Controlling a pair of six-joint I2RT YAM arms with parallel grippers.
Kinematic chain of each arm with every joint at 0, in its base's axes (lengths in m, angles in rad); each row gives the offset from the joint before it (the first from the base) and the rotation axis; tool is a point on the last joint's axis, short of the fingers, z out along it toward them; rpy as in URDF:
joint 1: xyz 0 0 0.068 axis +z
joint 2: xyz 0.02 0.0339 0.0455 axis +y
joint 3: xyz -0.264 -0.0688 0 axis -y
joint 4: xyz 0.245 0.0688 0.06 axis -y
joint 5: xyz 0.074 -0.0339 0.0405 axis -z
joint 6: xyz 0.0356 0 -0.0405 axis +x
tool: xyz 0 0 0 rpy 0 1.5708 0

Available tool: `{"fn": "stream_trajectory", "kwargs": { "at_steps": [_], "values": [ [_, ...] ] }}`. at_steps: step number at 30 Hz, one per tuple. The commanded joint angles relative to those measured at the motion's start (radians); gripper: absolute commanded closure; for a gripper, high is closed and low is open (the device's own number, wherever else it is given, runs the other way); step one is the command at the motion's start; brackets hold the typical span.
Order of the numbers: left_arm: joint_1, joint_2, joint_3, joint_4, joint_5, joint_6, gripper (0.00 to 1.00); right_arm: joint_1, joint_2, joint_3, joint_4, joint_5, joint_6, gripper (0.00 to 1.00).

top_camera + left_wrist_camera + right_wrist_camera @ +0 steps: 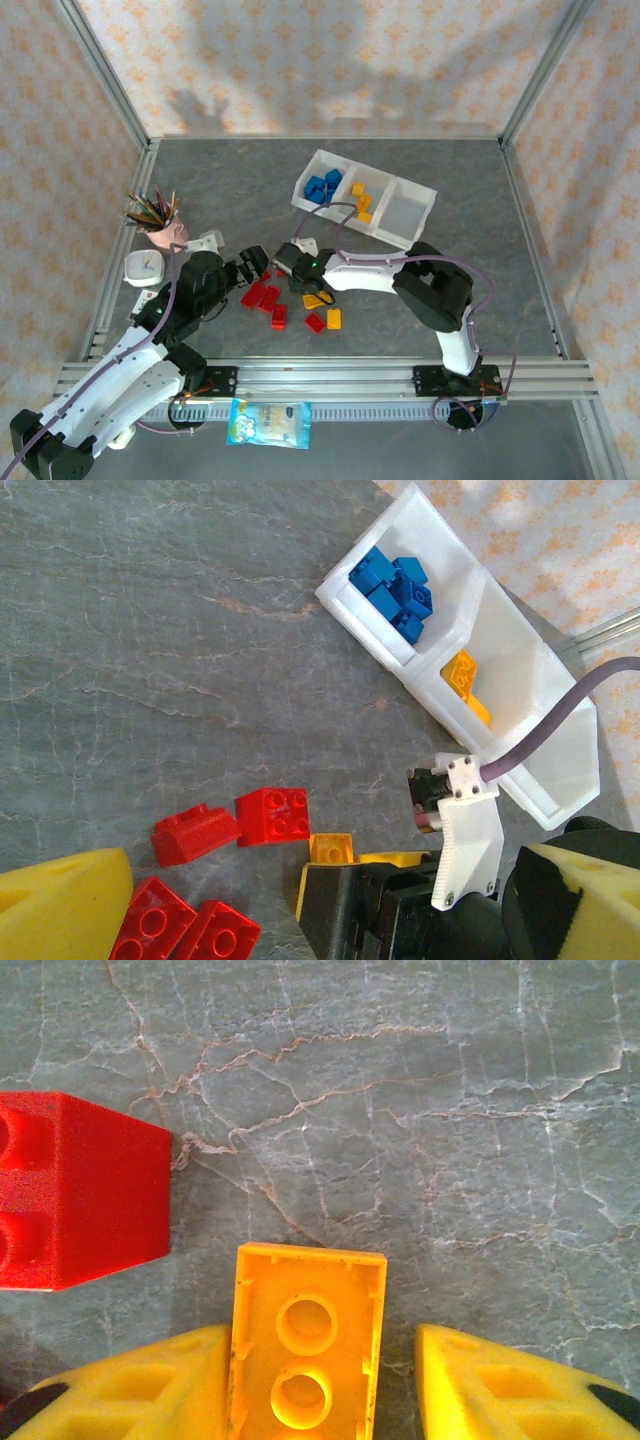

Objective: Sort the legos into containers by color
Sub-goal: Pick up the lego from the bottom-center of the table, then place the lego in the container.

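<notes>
1. I have the right tool [318, 1365] straddling one orange brick [308, 1340]. It is partly open: its left finger [150, 1390] lies against the brick's side, while a gap remains at the right finger, so I do not count it as clamped.
2. The left tool [252, 272] stands wide and holds nothing; it sits by the red bricks [262, 296].
3. The brick lies on the desk [230, 180] in the loose scatter between the arms, well short of the tray [378, 171]; a red brick [80, 1190] sits just beside it, not touching.
4. It lies studs down with the hollow underside up; its long axis runs along the fingers, away from the wrist, so the fingers face its two long walls. I cannot tell its full length, as the near end runs off the frame.
5. Handling, as I judge it: very light, stiff, with smooth and rather slippery walls; it will not crush, but it may skate sideways on the desk until both fingers bear.
6. The best hold is square across the long walls, near their middle; a grip at a corner could twist it out.
7. In the tray, the blue bricks [322, 186] fill one end compartment and the orange ones [362, 200] lie in the middle; this brick belongs in the middle.
</notes>
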Motion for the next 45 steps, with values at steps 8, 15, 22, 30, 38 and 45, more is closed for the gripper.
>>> {"fn": "stream_trajectory", "kwargs": {
  "at_steps": [8, 15, 22, 30, 38, 45],
  "values": [
    [0.009, 0.03, 0.017, 0.035, 0.028, -0.019, 0.01, -0.005, -0.005, 0.006, 0.047, -0.015, -0.013, 0.67],
    [0.008, 0.075, 0.041, 0.089, 0.07, -0.013, 0.01, -0.061, -0.111, -0.045, 0.059, 0.002, -0.034, 0.71],
    [-0.014, 0.172, 0.081, 0.186, 0.12, -0.011, 0.01, -0.174, -0.229, -0.068, 0.053, 0.01, -0.087, 0.71],
    [-0.075, 0.32, 0.135, 0.302, 0.117, -0.001, 0.01, -0.374, -0.261, 0.005, 0.044, 0.0, -0.172, 0.71],
    [-0.086, 0.447, 0.202, 0.374, 0.109, 0.03, 0.01, -0.523, -0.127, 0.15, 0.08, 0.022, -0.231, 0.71],
    [-0.087, 0.511, 0.236, 0.406, 0.107, 0.047, 0.01, -0.583, 0.058, 0.352, 0.031, 0.044, -0.266, 0.6]
  ]
}}
